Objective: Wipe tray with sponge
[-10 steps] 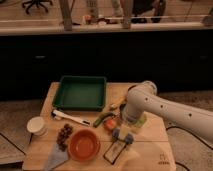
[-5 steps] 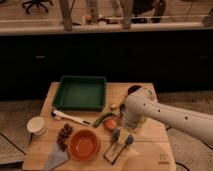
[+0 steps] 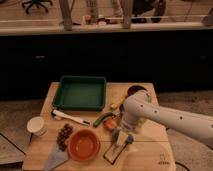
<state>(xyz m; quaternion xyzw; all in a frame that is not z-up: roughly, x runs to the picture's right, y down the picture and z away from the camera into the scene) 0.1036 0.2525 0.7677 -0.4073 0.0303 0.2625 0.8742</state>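
Note:
The dark-green tray [image 3: 80, 95] sits empty at the back left of the wooden table. The headphones [image 3: 122, 137], with two bluish-grey ear cups, lie near the table's front, right of the orange bowl. My gripper [image 3: 121, 133] hangs from the white arm [image 3: 150, 114] and is right over the sponge, at or just above it. It partly hides the sponge. The gripper is well to the front right of the tray.
An orange bowl [image 3: 84, 145], a grey cloth [image 3: 55, 159], a dark grape cluster [image 3: 63, 136], a white cup [image 3: 36, 126], a white utensil [image 3: 70, 117], a green item [image 3: 103, 119] and a dark cup [image 3: 135, 90] crowd the table [image 3: 150, 150].
The arm has dropped and shifted slightly toward the front left, bringing the gripper down onto the sponge's spot. Nothing else has moved.

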